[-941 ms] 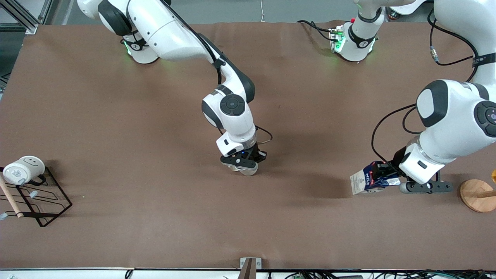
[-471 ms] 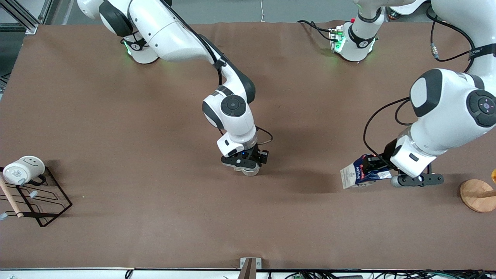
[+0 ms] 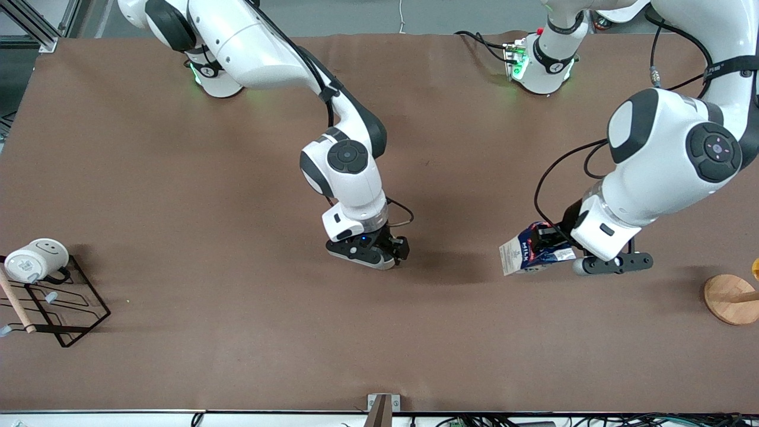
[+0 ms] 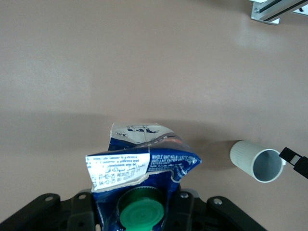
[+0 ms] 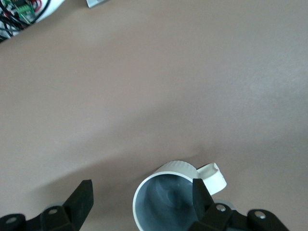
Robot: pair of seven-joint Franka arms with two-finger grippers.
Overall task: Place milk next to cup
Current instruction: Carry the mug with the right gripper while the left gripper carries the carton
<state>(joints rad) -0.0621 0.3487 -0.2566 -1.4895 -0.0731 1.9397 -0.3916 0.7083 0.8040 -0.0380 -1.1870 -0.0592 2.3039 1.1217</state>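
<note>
Carrying the milk carton (image 3: 529,255) toward the middle of the table, the left gripper (image 3: 548,249) has its jaws clamped on the carton's top near the round green cap (image 4: 140,214), and the carton hangs tilted above the brown table (image 3: 237,356), clear of the surface. The cup (image 5: 168,197), a plain grey-beige mug with a small side handle, stands upright on the table under the right gripper (image 3: 379,256). In the front view that gripper hides the cup, but the left wrist view shows it well apart from the carton, toward the right arm's end of the table. The right gripper's jaws are spread wide either side of the cup's rim, with no contact that I can make out; it looks to have let go of the mug.

By my reading, the step in hand is the transport of the milk to the cup. Next the left arm needs to bring the carton just beside the cup, level it upright, lower it until its base sits flat, then release. The right arm should lift clear first, or the two grippers may crowd each other over the cup.
</note>
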